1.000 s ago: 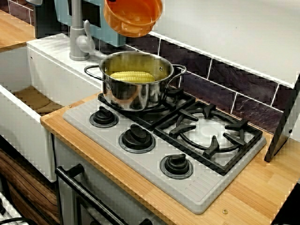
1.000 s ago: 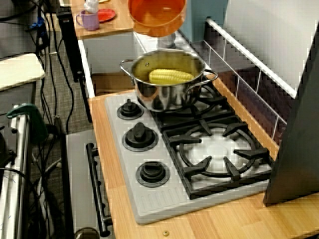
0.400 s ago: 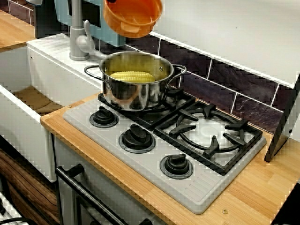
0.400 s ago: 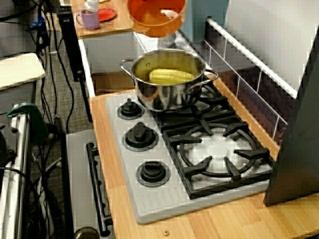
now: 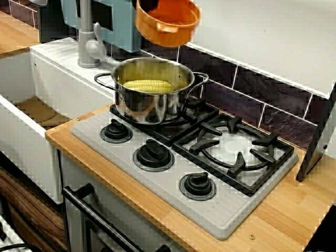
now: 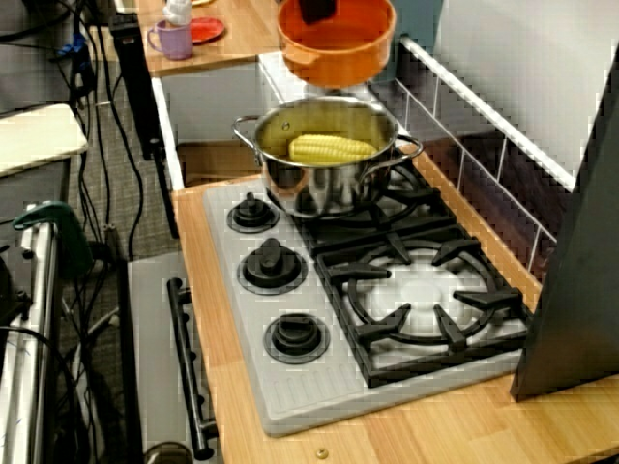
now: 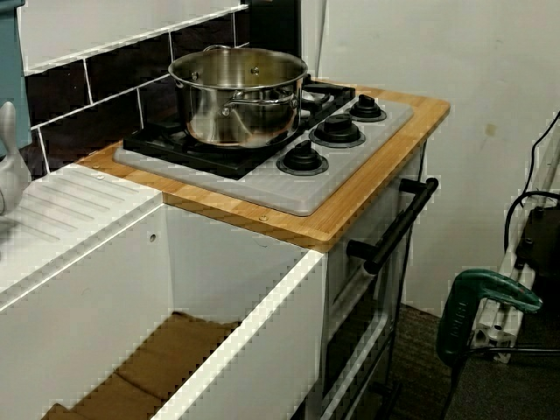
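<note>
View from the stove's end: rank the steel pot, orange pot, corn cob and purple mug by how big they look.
Largest: the steel pot.
Second: the orange pot, though the picture's top edge cuts it off.
Third: the corn cob.
Fourth: the purple mug, which stands farther back.

Mock kitchen, gas hob [image 5: 226, 210], tiled backsplash [image 5: 262, 100], sink [image 7: 87, 289] (cables [image 6: 97, 126], power tool [image 7: 477, 306] beside)

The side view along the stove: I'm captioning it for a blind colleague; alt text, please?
An orange bowl, gripped at its rim by a dark gripper, hangs above a steel pot holding a corn cob. The pot sits at the far end of the stove.
</note>
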Robot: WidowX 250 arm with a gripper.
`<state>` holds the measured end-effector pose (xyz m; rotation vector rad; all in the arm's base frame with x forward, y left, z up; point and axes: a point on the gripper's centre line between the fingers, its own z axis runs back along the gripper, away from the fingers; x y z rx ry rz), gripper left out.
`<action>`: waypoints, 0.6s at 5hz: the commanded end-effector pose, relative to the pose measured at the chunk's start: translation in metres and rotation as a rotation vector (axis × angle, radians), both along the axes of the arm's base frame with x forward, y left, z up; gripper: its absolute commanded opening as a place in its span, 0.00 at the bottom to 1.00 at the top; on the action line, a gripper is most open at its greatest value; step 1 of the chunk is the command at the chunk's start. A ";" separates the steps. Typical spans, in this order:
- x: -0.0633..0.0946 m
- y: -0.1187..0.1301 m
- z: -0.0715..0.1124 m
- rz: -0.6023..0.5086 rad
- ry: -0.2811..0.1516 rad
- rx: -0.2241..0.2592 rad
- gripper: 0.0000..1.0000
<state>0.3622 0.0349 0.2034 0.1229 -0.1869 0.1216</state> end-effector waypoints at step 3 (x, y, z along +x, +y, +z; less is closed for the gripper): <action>0.014 -0.054 0.009 -0.099 -0.027 -0.126 0.00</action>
